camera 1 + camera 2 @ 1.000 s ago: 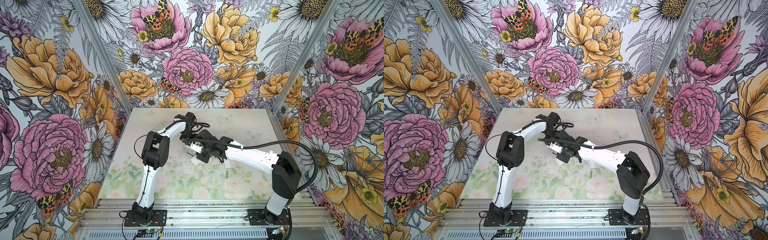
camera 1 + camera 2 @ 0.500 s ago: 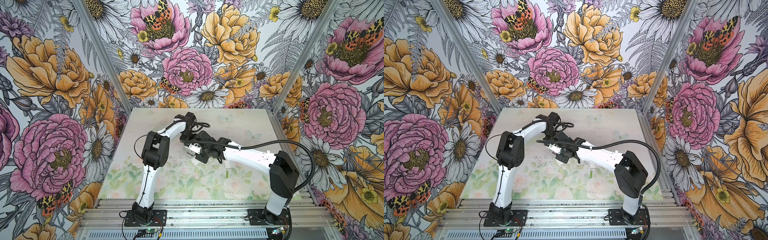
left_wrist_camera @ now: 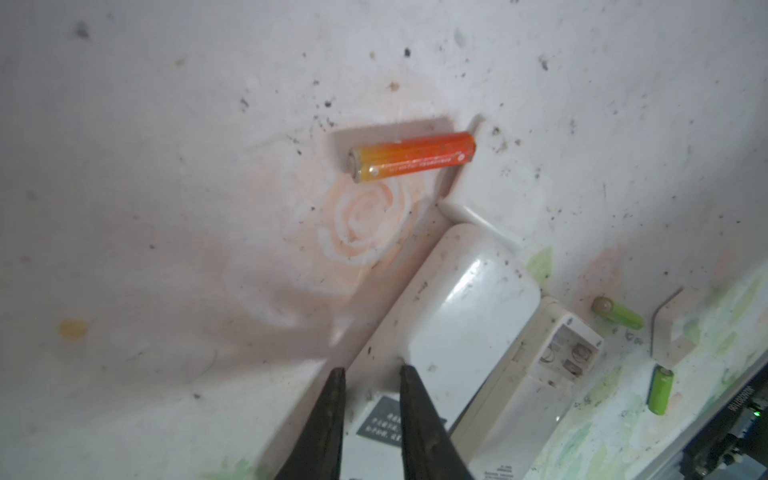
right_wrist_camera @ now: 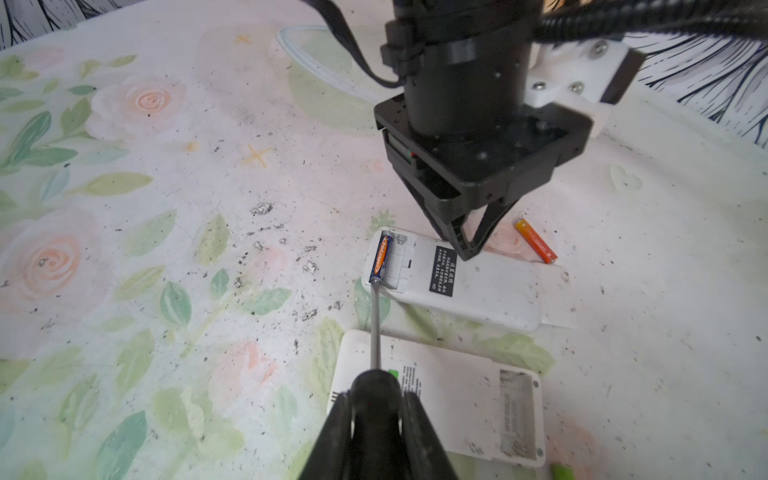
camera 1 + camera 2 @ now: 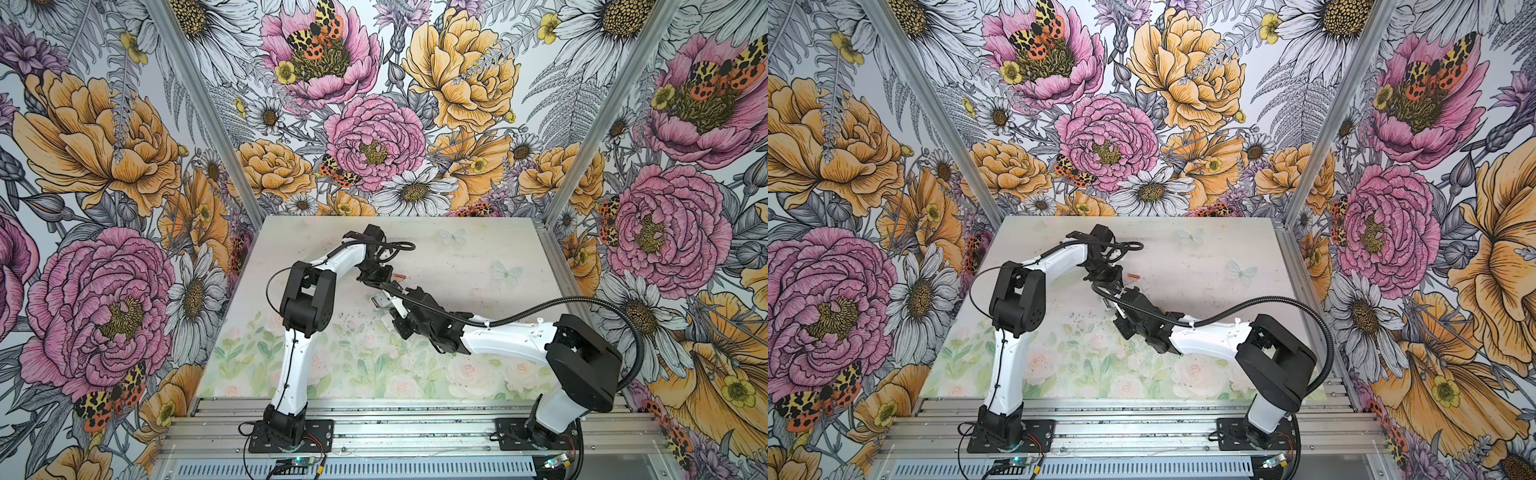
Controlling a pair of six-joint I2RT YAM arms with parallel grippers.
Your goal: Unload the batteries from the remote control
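Prying step: the right gripper (image 4: 376,401), clamped on the screwdriver (image 4: 375,328), set its tip at the battery (image 4: 381,259) seated in the remote (image 4: 478,291). The left gripper (image 3: 370,374), narrow and empty, pinned the remote. The next move probably called for gentle levering.

The screwdriver (image 4: 376,328) clamped in the jaws of the right gripper (image 4: 376,401) is showing a bare, shiny metal shaft and a smooth black handle. Under the jaws of the left gripper (image 4: 468,249), the remote control (image 4: 478,286) is gleaming as smooth, glossy white plastic, dirt-flecked. Ahead of those jaws, the orange battery (image 3: 411,156) is glinting in a glossy wrapper. The table (image 4: 187,249) is looking matt and grimy.
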